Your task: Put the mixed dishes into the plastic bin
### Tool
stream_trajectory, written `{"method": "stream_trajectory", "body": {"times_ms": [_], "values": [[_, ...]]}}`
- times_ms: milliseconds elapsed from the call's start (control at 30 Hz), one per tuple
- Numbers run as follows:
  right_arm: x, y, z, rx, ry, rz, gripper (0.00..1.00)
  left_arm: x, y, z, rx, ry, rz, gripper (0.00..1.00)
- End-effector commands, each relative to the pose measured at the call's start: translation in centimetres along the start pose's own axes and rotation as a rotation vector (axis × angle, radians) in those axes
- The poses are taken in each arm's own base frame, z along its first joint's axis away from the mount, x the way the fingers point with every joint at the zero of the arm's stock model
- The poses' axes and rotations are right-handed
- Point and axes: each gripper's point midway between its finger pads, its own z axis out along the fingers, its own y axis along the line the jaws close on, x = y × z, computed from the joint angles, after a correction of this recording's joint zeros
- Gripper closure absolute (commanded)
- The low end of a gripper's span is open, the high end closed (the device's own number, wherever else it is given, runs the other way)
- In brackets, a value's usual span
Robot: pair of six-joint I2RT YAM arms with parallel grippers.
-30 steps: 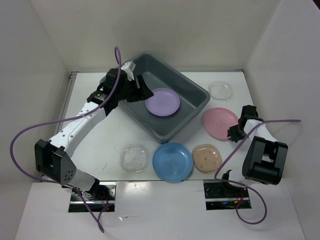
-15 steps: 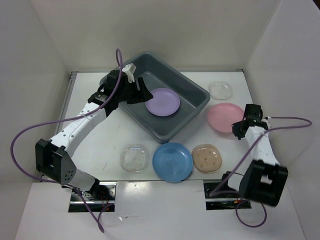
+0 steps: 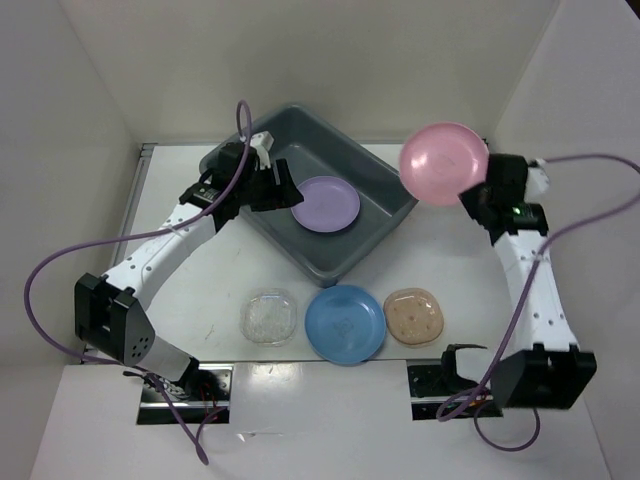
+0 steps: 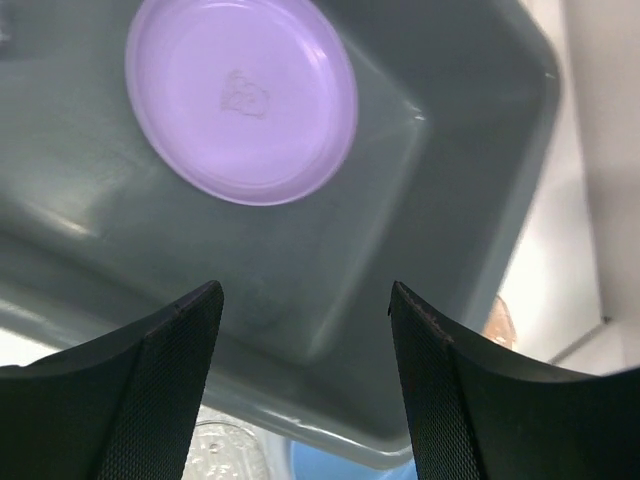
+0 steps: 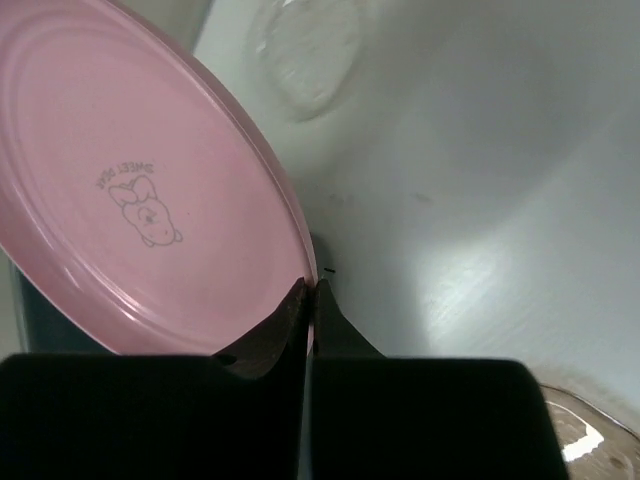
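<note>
The right hand (image 3: 474, 196) is pressed together on the rim of the pink plate (image 3: 443, 163), pinching it at its near edge. The plate is held up off the bench (image 3: 200, 290), tilted, with its face turned up towards the overhead camera. In the right wrist view the two fingertips (image 5: 296, 300) meet on either side of the thin rim, and the plate fans out up and to the left of them, with a small bear figure (image 5: 143, 205) printed at its middle. Beyond the hand on the white bench lies a clear dish (image 5: 305, 45).

From overhead, the pink plate sits just beside the right corner of the plastic bin (image 3: 378, 203), which lies to the left of the right hand.

The left hand (image 3: 285, 190) hangs above the bin's left part, its fingers spread wide and holding nothing. Just ahead of its fingertips, the lavender plate (image 3: 325, 204) lies flat on the bin's floor. The left wrist view shows that plate beyond the open fingers, apart from them.

On the bench, on the near side of the bin and well behind both hands, three dishes lie in a row: a second clear dish (image 3: 268, 317), the blue plate (image 3: 345, 324) and the tan dish (image 3: 413, 316).
</note>
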Motion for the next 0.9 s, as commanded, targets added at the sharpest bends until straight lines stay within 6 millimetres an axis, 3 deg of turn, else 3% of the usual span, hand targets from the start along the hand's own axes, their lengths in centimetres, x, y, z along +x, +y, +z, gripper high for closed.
{"method": "stream_trajectory", "body": {"times_ms": [0, 100, 267, 400, 600, 867], "values": [[5.3, 7.5, -1.0, -0.186, 0.149, -0.207, 1.0, -2.3, 1.0, -0.4, -0.085, -0.073, 0.044, 0.25], [10.3, 10.9, -0.5, -0.222, 0.231, -0.336, 1.0, -3.5, 2.3, -1.7, -0.135, -0.098, 0.055, 0.25], [17.0, 13.5, 1.5, -0.241, 0.378, -0.518, 1.0, -4.4, 3.6, -2.8, -0.176, -0.123, 0.059, 0.23], [19.8, 14.7, 2.5, -0.267, 0.425, -0.574, 1.0, -4.5, 4.3, -3.6, -0.165, -0.132, 0.031, 0.23], [21.3, 15.8, 5.1, -0.251, 0.435, -0.602, 1.0, -4.1, 5.3, -4.0, -0.169, -0.127, -0.008, 0.23], [24.2, 15.5, 9.6, -0.176, 0.465, -0.654, 1.0, -3.8, 6.0, -4.7, -0.157, -0.128, -0.044, 0.23]]}}
